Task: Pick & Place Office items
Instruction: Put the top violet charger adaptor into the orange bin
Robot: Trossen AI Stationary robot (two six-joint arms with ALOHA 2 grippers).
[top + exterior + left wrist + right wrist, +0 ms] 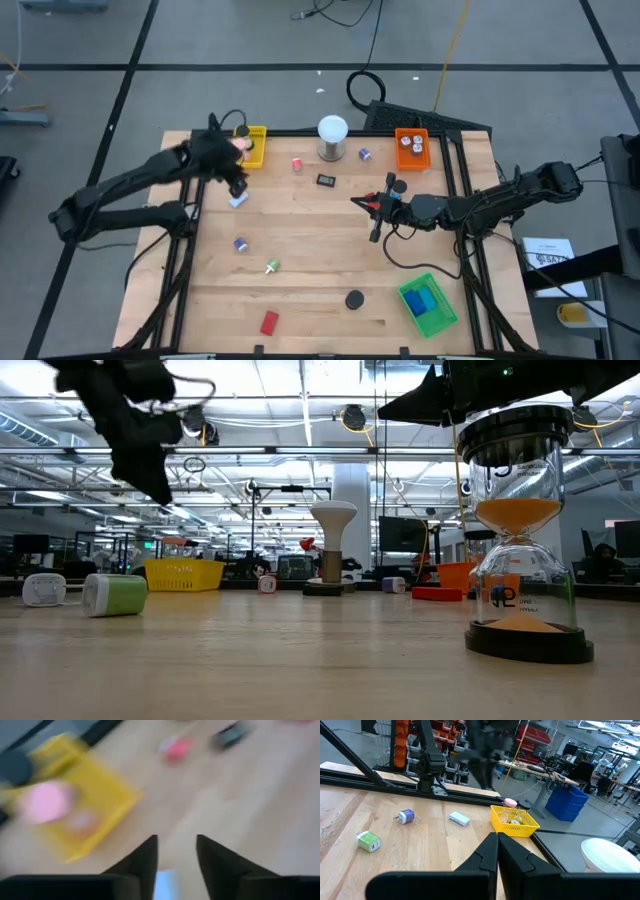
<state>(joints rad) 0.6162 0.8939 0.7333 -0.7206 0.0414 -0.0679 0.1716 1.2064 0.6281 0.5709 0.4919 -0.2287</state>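
Pale blue flat eraser-like block (pixel 238 201) next; left gripper (pixel 237 187) hovering above, fingers apart; needs lowering, pinching.

I see a yellow tray (pixel 257 146) at the table's (pixel 320 260) far edge, just beside the left arm's jaws, and an orange tray (pixel 411 147) at the same edge, beyond the right arm's jaws. Between them stands a white ball on a metal base (pixel 332 137). A green tray (pixel 428 306) (near corner) lies well to the near side of the right jaws, and an hourglass (pixel 520 530) with orange sand looms in the low view.
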